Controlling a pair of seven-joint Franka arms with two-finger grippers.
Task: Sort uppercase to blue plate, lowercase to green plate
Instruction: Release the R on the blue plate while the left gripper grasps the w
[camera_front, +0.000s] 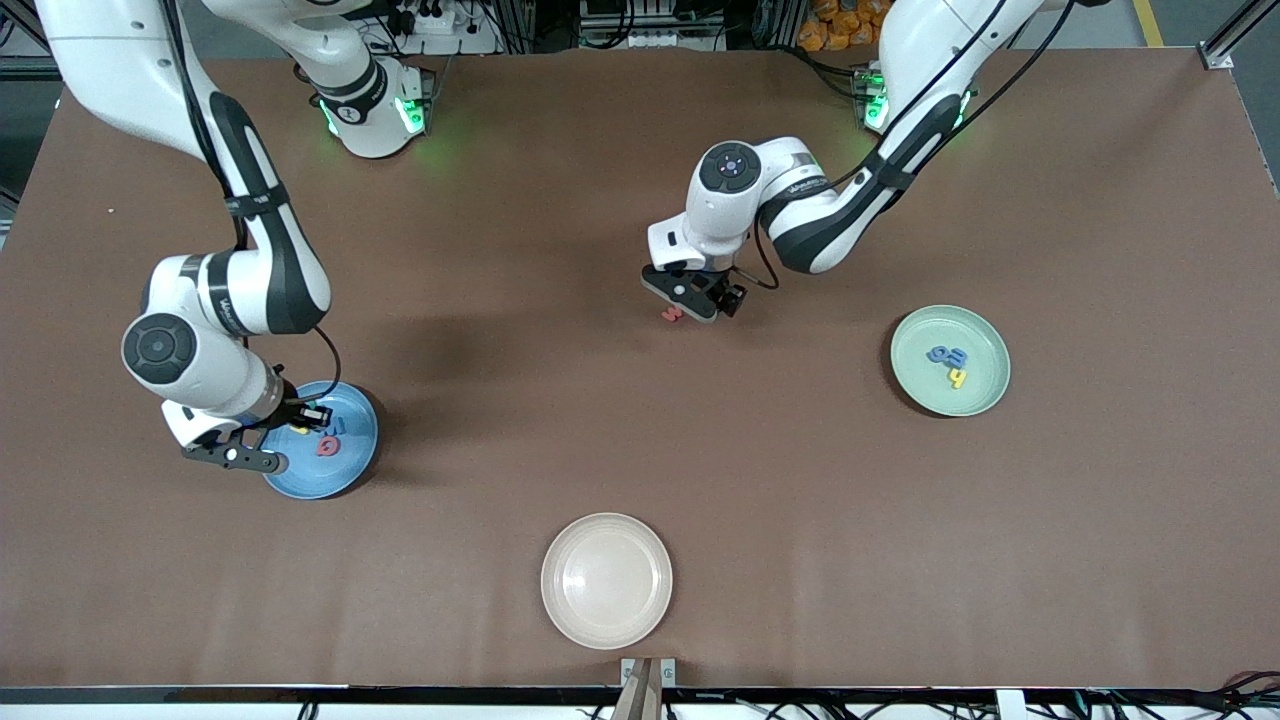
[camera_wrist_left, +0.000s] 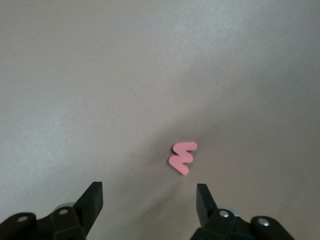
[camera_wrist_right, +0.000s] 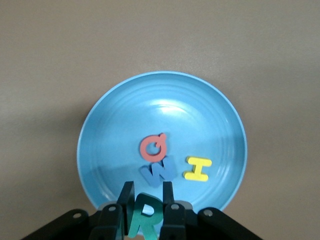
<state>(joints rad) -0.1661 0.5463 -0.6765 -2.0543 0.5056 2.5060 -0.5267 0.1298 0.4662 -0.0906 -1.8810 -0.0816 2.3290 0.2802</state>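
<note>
My right gripper hangs over the blue plate, shut on a teal-green capital R. In that plate lie a red Q, a blue W and a yellow H. The blue plate sits toward the right arm's end of the table. My left gripper is open low over the mid-table, and a red lowercase w lies on the table just ahead of its fingers, apart from them. The green plate holds two blue lowercase letters and a yellow h.
An empty cream plate stands near the table's front edge, nearer to the front camera than the red w. Brown tabletop lies between the three plates.
</note>
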